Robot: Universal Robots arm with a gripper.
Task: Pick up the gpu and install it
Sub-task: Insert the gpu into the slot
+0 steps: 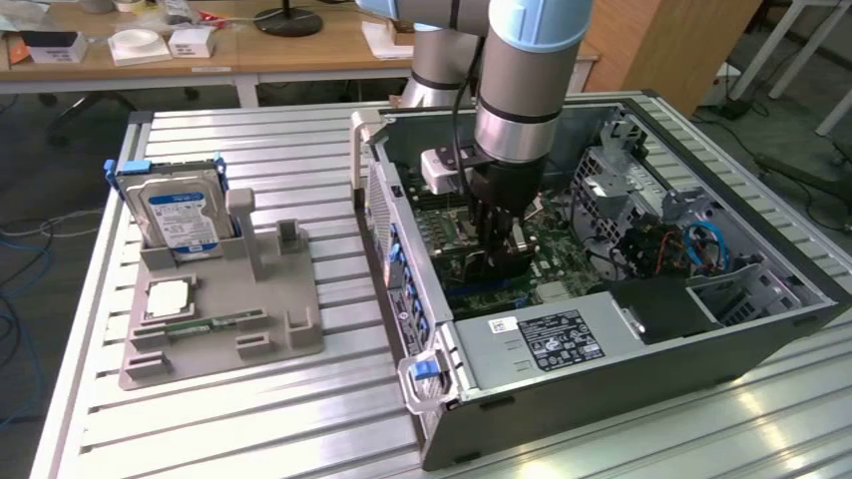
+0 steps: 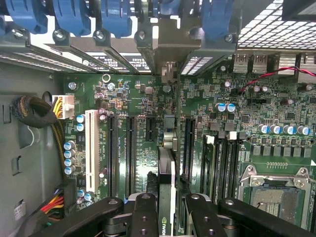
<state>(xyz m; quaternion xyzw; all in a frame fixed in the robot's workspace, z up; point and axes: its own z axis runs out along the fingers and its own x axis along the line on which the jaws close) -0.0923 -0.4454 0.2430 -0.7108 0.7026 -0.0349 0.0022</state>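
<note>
Broadly, a slatted metal counter point(image 1: 266, 140) carries everything. On the exterior view's clock face, an open computer case point(image 1: 639, 369) lies on its side from the centre out toward 4 o'clock. The arm point(image 1: 533, 70) comes in from 12 o'clock and drops straight down into it. The floor of the case is a green motherboard point(image 2: 138, 84).

At 9 o'clock, well apart from the case, sits a grey holder point(image 1: 286, 299). A hard drive point(image 1: 180, 215) stands upright at its 11 o'clock corner — silver, with a blue-and-white label.

The gpu point(image 2: 165, 173) is inside the case, held on edge over the motherboard. The wrist view shows it edge-on as a thin dark strip running among the long black expansion slots point(image 2: 129, 148). Its silvery end bracket point(image 2: 170, 49) sits against the case's rear wall, next to a row of blue latches point(image 2: 116, 17). Whether its lower edge sits in a slot I cannot tell.

The gripper point(image 1: 496, 244) is closed partway, clamped on the gpu — one black finger point(image 2: 143, 217) presses each face of the card.

A square processor chip point(image 1: 171, 297) lies flat in the holder toward its 7 o'clock side. A narrow green memory stick point(image 1: 213, 324) lies just beside it.
</note>
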